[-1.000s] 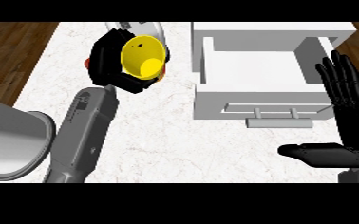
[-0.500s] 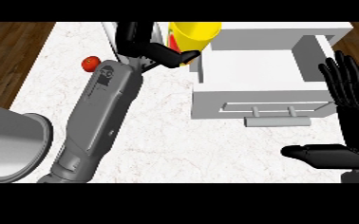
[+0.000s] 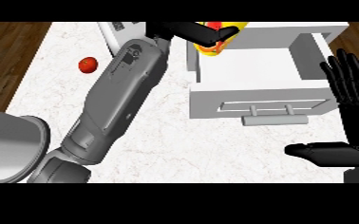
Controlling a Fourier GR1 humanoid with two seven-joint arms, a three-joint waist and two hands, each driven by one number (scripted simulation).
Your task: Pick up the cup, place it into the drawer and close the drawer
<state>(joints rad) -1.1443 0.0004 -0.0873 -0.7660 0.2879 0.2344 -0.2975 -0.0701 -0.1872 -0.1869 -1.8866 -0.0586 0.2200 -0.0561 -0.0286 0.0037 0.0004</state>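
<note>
1. Broadly, the white counter [image 3: 168, 137] carries an open white drawer [image 3: 259, 76], its handle [image 3: 275, 119] facing the robot.
2. Reaching across, the left hand [image 3: 200, 34] has its fingers curled round the yellow cup [image 3: 226, 40], held above the drawer's back-left corner.
3. Ideally, bring the cup over the drawer's middle and lower it before letting go.
4. Resting at the right edge, the right hand [image 3: 344, 83] has straight fingers.
5. Well apart, a red fruit [image 3: 88, 65] lies left.

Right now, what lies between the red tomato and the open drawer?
In the head view, the robot's left forearm crosses the counter between the tomato and the drawer; its left hand holds the yellow cup at the drawer's back edge.
</note>
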